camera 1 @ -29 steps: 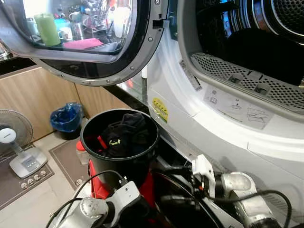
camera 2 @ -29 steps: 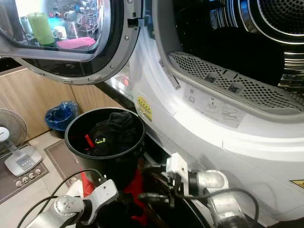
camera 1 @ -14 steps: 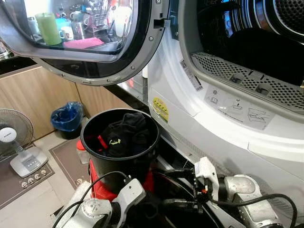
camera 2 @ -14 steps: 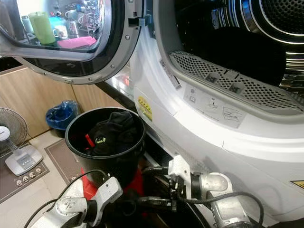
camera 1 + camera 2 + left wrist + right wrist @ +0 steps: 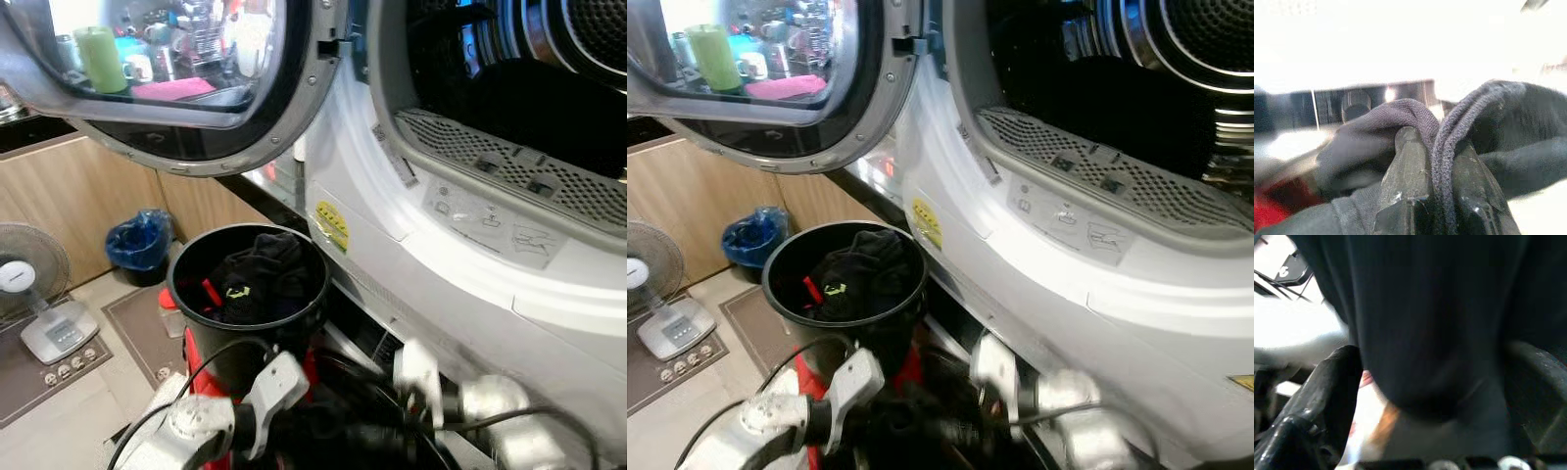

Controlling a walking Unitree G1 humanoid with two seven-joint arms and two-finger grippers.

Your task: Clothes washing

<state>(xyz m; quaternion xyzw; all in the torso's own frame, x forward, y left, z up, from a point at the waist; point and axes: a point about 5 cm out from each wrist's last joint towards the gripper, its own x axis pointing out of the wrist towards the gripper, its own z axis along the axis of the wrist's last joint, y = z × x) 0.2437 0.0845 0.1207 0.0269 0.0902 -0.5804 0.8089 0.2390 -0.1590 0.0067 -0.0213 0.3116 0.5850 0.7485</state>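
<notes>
Wooden cabinets and a floor fan (image 5: 29, 294) back the head view, where a black bucket (image 5: 247, 338) of dark clothes (image 5: 257, 279) stands upright beside the open washing machine (image 5: 470, 235), both arms low before it. From its wrist, the left gripper (image 5: 1435, 152) pinches a dark garment (image 5: 1488, 122) whose folded edge runs lengthwise between its fingers. At the other wrist, the right gripper (image 5: 1435, 377) stands spread wide with dark cloth (image 5: 1430, 318) hanging between its fingers.

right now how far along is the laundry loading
Done: the washer door hangs open. In hand: the left gripper is shut on a dark garment, and dark cloth hangs between the right gripper's spread fingers. Left: more dark clothes sit in the black bucket.
</notes>
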